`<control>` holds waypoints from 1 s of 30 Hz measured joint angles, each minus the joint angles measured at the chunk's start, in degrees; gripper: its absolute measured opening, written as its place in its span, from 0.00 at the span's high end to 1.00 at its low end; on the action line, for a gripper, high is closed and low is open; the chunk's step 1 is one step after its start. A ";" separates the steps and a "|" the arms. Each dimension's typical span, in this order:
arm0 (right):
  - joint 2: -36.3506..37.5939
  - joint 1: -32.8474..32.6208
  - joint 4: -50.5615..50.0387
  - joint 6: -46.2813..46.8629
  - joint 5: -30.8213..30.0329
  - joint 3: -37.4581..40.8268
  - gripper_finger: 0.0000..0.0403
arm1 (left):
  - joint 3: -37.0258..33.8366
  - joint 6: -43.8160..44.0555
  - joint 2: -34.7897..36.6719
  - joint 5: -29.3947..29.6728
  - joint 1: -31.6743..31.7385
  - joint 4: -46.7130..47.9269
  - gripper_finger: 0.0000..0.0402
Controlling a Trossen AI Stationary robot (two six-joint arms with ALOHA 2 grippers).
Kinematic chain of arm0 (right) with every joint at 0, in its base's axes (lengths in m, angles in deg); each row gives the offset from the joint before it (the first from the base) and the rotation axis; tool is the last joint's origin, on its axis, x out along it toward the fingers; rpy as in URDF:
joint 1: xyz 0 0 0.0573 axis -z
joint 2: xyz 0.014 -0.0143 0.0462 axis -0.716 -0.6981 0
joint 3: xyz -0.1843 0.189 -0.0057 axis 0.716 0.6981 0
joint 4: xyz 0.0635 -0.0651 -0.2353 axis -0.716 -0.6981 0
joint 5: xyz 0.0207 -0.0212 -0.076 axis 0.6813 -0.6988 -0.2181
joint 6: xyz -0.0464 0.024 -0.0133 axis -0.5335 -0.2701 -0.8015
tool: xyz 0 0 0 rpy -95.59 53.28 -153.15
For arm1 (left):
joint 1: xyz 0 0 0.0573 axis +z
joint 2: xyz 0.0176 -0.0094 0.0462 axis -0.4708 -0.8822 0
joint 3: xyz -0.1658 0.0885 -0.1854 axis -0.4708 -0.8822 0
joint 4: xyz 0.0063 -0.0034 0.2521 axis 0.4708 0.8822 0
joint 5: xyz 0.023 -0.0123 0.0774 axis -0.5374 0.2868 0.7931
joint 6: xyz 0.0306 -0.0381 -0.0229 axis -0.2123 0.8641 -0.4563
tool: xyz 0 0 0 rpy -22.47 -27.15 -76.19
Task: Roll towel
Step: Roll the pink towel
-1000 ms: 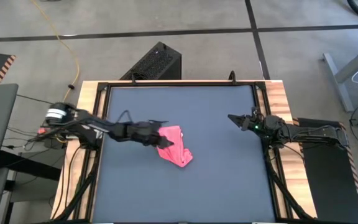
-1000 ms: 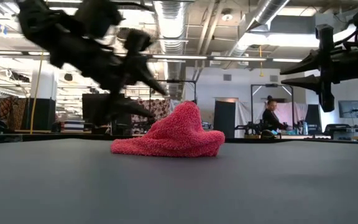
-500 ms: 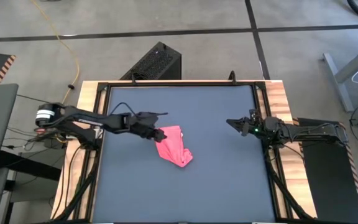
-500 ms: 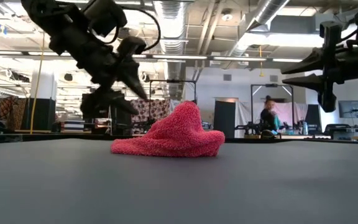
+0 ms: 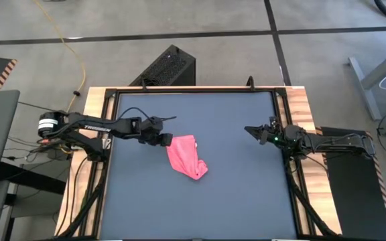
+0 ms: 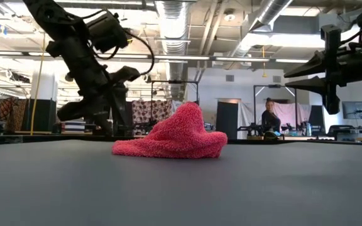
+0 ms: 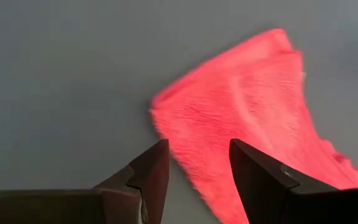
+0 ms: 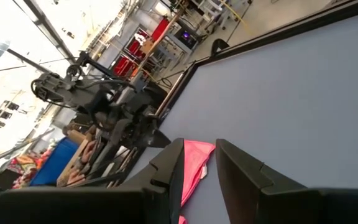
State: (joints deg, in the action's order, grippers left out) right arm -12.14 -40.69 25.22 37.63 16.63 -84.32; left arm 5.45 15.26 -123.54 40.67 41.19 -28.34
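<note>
Currently the towel lies crumpled near the desk centre, the left end effector parted and empty beside its left corner, the right end effector parted, idle near the right edge; a shallow pinch risks dragging the heap instead of rolling it.

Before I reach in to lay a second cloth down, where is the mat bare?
The mat is bare along the whole near half below the towel, and in the wide stretch between the towel and the right gripper. The far strip is bare too. It is crowded only at the towel's left edge, where the left gripper hangs, jaws open.
</note>
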 joint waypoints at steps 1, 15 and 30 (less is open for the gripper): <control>-0.02 0.00 -0.02 -0.15 0.00 0.00 0.70 | 0.00 0.24 -0.47 -0.15 0.41 0.25 0.61; -0.02 0.00 0.33 -2.89 -1.21 -0.01 0.70 | 0.00 0.90 -4.28 -4.34 1.79 -12.43 0.61; -0.01 0.32 -1.36 -2.90 -2.99 -0.02 0.70 | 0.06 -15.63 13.95 -7.52 5.71 -53.33 0.61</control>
State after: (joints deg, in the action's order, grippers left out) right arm -12.15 -40.37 23.86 34.73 13.64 -84.34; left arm 5.52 -0.37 -109.58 33.15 46.90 -81.67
